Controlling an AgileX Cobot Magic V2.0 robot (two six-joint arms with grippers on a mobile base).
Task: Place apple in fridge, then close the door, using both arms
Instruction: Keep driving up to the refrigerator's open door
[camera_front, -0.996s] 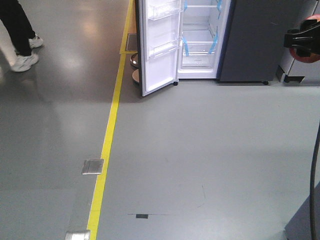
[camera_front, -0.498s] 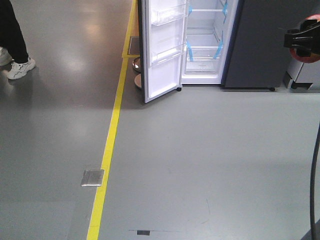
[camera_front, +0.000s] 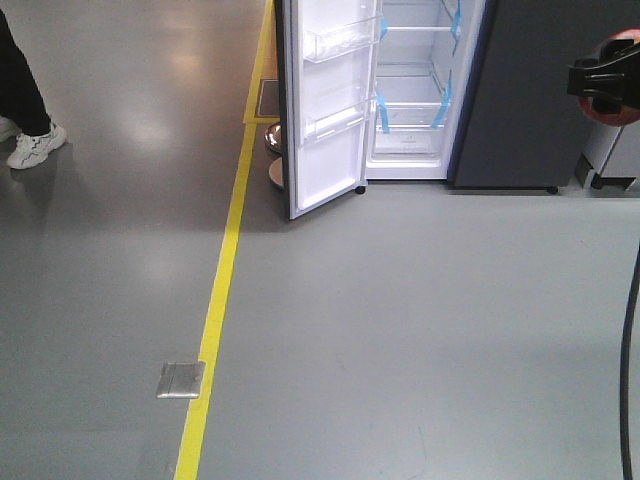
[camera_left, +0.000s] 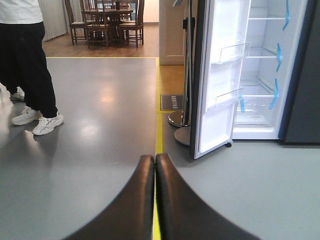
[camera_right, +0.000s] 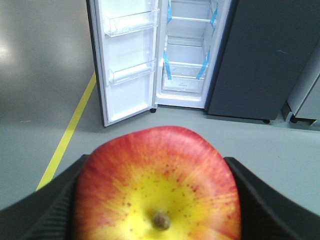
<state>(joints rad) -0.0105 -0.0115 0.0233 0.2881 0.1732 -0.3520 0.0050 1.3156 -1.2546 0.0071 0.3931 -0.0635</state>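
Observation:
The apple, red fading to yellow round its stem, fills the bottom of the right wrist view, and my right gripper is shut on it, one black finger on each side. In the front view that gripper hangs at the right edge with red apple showing behind it. The dark grey fridge stands ahead, its white inside with clear shelves and blue tape exposed. Its door is swung wide open to the left. My left gripper is shut on nothing, above the floor, with the door ahead to its right.
A yellow floor line runs toward the fridge, with a metal floor plate beside it. Round stand bases sit just left of the door. A person in white sneakers stands far left. A pale cabinet stands right of the fridge.
The fridge has grown larger and shifted right in the front view as the base rolled closer. The person has stepped further left. Both grippers hold the same state.

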